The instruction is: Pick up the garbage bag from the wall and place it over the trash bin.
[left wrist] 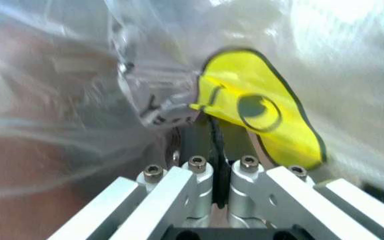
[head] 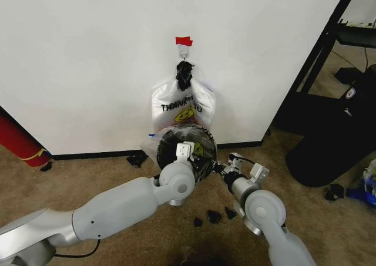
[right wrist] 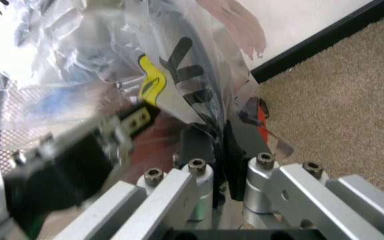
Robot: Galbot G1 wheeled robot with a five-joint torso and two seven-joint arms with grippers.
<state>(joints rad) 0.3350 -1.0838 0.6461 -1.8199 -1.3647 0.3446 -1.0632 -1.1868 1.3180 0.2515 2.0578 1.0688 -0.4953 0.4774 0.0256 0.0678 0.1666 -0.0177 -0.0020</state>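
Observation:
The trash bin [head: 197, 138], round black mesh, stands on the carpet against the wall [head: 88, 54]. The garbage bag [head: 150, 144] is a crinkly translucent film lying around the bin's top. My left gripper [head: 189, 152] is over the middle of the bin's opening, shut on the bag. The left wrist view shows its fingers [left wrist: 199, 145] pinching the bag's film [left wrist: 78, 75] beside the yellow smiley print [left wrist: 259, 107]. My right gripper [head: 222, 167] is at the rim's right side. It [right wrist: 220, 150] is shut on a fold of the bag [right wrist: 178, 60], beside the bin's mesh [right wrist: 18, 107].
A second "THANK YOU" bag [head: 182, 104] hangs from a black knot [head: 184, 73] on the hook under red tape [head: 183, 41]. A large black bulk [head: 332, 142] stands to the right and a red cylinder [head: 20, 142] to the left. Black scraps [head: 212, 216] lie on the carpet.

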